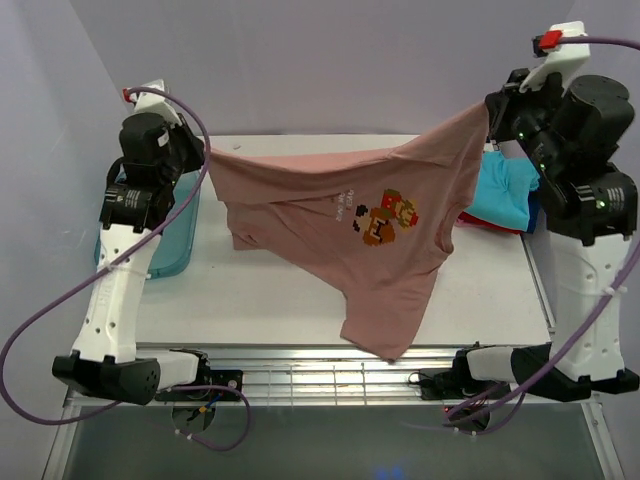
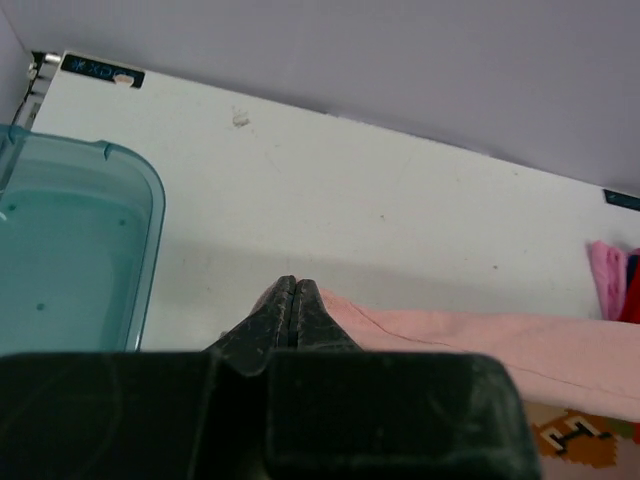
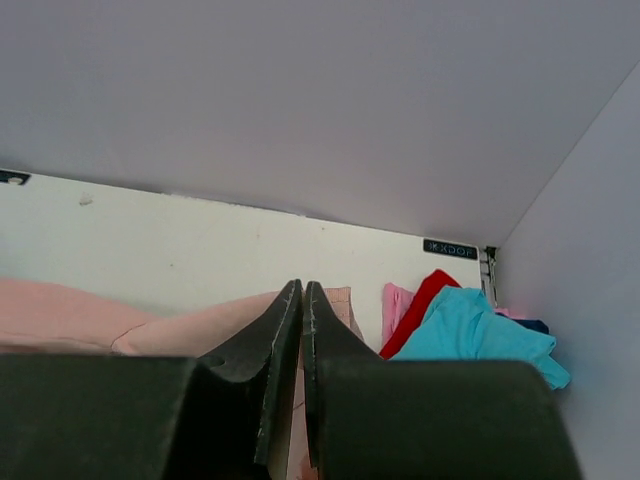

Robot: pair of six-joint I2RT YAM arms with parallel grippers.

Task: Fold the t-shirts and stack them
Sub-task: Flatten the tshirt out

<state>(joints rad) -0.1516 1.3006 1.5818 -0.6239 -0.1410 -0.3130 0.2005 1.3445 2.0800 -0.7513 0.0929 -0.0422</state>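
Gripper state: the left gripper point(image 1: 203, 150) and the right gripper point(image 1: 490, 108) each have their jaws fully closed on cloth, pinching opposite upper edges of the dusty-pink t-shirt point(image 1: 330, 220). The white desk point(image 1: 250, 290) lies beneath. The dusty-pink t-shirt hangs spread between the two raised arms, sagging in the middle, its lowest corner drooping toward the near edge of the desk; contact with the surface cannot be determined. A teal tray point(image 1: 178, 240) sits at the left edge of the desk, beside the left arm. At the far right, a loose pile comprises a turquoise t-shirt point(image 3: 470, 330), a red t-shirt point(image 3: 415, 305), a pink t-shirt point(image 3: 395, 300) and a dark blue t-shirt point(image 3: 532, 325). The pixel-art print point(image 1: 385, 215) faces upward.
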